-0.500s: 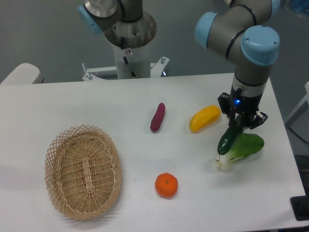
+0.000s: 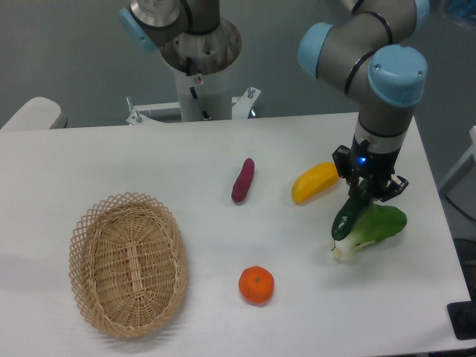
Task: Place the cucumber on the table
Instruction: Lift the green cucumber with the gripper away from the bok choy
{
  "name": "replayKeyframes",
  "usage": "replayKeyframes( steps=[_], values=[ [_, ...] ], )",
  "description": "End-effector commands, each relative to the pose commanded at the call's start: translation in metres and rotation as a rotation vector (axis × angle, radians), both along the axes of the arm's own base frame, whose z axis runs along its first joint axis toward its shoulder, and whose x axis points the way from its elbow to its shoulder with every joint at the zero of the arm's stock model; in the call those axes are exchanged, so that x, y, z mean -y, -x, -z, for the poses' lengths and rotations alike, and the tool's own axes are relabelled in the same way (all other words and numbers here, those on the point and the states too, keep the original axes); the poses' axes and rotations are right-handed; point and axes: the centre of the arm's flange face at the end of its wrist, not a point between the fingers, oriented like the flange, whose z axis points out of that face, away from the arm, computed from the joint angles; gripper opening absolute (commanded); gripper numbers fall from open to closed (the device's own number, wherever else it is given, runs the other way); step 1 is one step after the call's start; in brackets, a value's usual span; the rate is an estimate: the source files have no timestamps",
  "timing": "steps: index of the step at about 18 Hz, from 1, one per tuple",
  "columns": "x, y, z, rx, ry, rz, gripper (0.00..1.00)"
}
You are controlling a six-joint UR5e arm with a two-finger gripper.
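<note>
One object: slim dark green glossy cucumber (image 2: pixel 351 214), stiff, slippery.
Pincer (image 2: pixel 366 191): clenched on its upper end.
Desk (image 2: pixel 111 163): below.

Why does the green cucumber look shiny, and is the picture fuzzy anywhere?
In the fixed camera view, room light glints off the cucumber held by the gripper; the whole picture is slightly soft, and the basket casts only a faint shadow on the table.

A wicker basket (image 2: pixel 128 265) is sitting at the left, an orange (image 2: pixel 256 285) near it, a purple vegetable (image 2: pixel 242 180) and yellow vegetable (image 2: pixel 314 182) lying beyond, bok choy (image 2: pixel 375 227) resting rightmost.
</note>
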Motion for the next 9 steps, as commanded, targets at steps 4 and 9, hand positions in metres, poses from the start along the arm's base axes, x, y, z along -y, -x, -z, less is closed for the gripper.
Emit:
replayKeyframes(
  steps=[4,9],
  values=[
    [-0.003,-0.003,0.01,0.017,-0.002,-0.051,0.18],
    [-0.041,-0.014,0.033,0.002,-0.03,-0.223,0.18]
  ],
)
